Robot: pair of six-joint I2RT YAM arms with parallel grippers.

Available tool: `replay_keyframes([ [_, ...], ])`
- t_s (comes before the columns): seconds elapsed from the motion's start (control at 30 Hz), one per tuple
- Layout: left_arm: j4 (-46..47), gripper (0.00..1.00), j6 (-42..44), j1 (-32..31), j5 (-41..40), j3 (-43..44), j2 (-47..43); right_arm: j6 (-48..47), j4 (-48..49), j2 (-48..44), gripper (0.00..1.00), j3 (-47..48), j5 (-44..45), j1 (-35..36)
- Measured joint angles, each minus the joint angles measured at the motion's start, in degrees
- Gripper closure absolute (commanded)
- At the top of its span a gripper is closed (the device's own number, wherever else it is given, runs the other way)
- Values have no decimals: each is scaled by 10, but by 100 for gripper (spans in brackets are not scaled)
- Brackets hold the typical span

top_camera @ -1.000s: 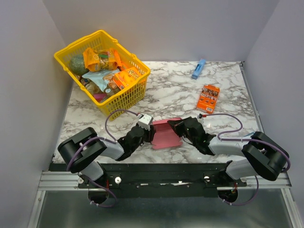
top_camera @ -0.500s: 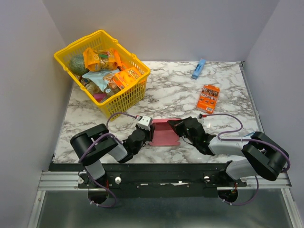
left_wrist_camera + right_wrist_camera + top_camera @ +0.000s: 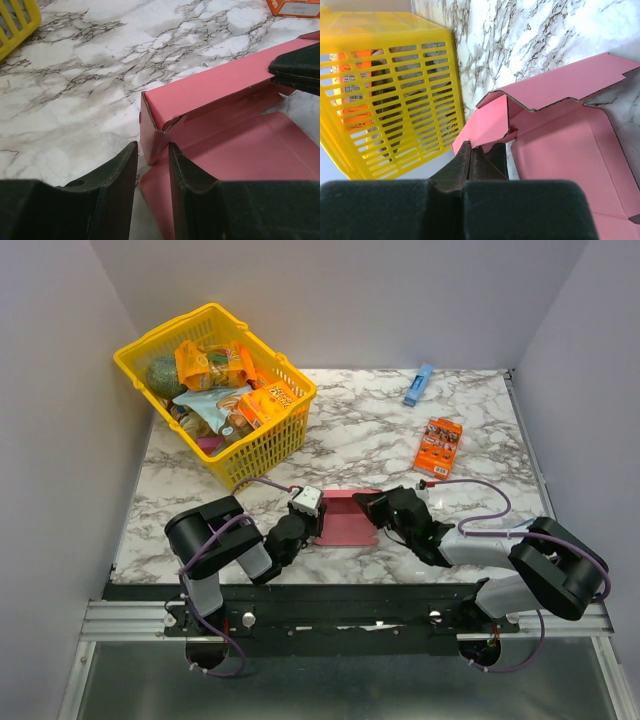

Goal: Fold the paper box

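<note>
The pink paper box point(image 3: 348, 524) lies on the marble near the table's front edge, its base flat and its back wall folded upright. My left gripper point(image 3: 316, 523) is low at the box's left end. In the left wrist view its jaws point(image 3: 152, 150) stand a little apart on either side of the box's near left corner point(image 3: 150, 130), with a gap still showing. My right gripper point(image 3: 366, 506) is at the right end. Its fingers point(image 3: 472, 150) are pressed together on the edge of a pink side flap point(image 3: 487, 122). It also shows at the wall's far end point(image 3: 297, 70).
A yellow basket point(image 3: 270, 440) full of snack packs stands at the back left, close to the box in the right wrist view point(image 3: 395, 100). An orange snack box point(image 3: 438, 446) and a slim blue box point(image 3: 418, 385) lie at the back right.
The left arm's elbow has swung right and inward while its gripper stayed at the box's left end and narrowed slightly. The box's back wall now stands more upright. The right gripper has held still.
</note>
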Motion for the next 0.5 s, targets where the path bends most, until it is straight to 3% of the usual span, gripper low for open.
replay_keyframes([
  [0.5, 15, 70, 29, 0, -1, 9, 22, 0, 6, 5, 99, 0, 0, 0],
])
